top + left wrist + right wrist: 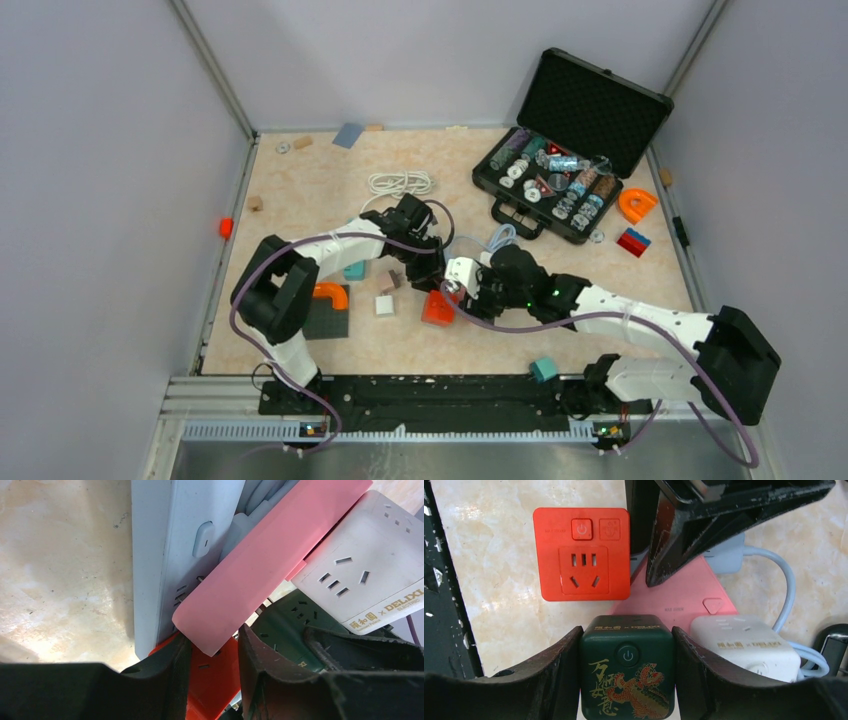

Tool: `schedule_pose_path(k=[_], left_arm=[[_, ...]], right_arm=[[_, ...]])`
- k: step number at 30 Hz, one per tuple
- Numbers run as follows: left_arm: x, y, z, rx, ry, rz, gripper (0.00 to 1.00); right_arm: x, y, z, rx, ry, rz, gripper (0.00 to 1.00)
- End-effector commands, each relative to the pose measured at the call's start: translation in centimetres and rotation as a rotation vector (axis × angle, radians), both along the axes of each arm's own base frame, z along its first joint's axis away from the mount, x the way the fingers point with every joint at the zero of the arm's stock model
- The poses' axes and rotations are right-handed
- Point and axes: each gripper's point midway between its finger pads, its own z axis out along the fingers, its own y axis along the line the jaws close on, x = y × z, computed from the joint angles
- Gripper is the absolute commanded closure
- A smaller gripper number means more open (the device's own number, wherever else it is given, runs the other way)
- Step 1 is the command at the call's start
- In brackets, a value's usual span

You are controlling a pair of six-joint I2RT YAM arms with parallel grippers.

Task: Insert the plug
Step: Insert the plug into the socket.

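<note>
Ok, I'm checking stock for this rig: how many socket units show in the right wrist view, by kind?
Socket cubes: 3 (red cube, dark green cube, white cube)
Power strips: 2 (pink strip, pale blue strip)
Total: 5

Left arm (330, 245), right arm (620, 305) inward; right fingers (549, 680) tight on green cube (626, 675), left fingers (165, 680) perhaps ajar.
</note>
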Motion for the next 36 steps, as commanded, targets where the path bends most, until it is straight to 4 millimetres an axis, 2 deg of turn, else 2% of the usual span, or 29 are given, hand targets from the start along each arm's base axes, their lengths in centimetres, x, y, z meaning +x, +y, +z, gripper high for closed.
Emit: schedule_pose_path(k=[1,7,14,20,25,27,31,34,35,36], left_arm=[[1.5,0.7,-3.0,0.098,-0.053,0.017,0.61],[2.0,0.6,-2.9,0.092,-0.054,0.029,0.62],[2.8,1.0,-2.7,0.089,-0.054,0.05,0.62],[3.4,1.6,-2.7,0.117,-0.06,0.054,0.63],[3.6,1.6,-2.7,0.125,-0.063,0.043,0.63],[3.6,1.6,-2.7,0.126,-0.064,0.044,0.63],[3.5,1.8,-2.7,0.133,-0.059,0.04,0.62],[3.4,2.0,-2.8,0.141,-0.059,0.034,0.62],[3.4,2.0,-2.8,0.144,-0.059,0.033,0.62],[3.3,2.1,-2.9,0.147,-0.056,0.032,0.62]], right_arm=[[-2.8,-7.7,-8.7,-0.42,0.141,-0.088,1.0],[-3.6,-8.1,-9.3,-0.442,0.171,-0.092,1.0],[-3.9,-8.1,-8.4,-0.41,0.165,-0.089,1.0],[-3.6,-6.6,-7.4,-0.331,0.13,-0.053,1.0],[-3.0,-6.2,-7.2,-0.328,0.112,-0.061,0.99],[-2.7,-6.0,-6.9,-0.321,0.102,-0.056,0.92],[-1.7,-4.9,-5.4,-0.278,0.052,-0.047,0.65],[-0.8,-3.8,-3.7,-0.232,0.015,-0.049,0.55],[-0.5,-3.4,-3.0,-0.215,0.002,-0.052,0.47],[-0.1,-3.1,-2.1,-0.196,-0.012,-0.067,0.16]])
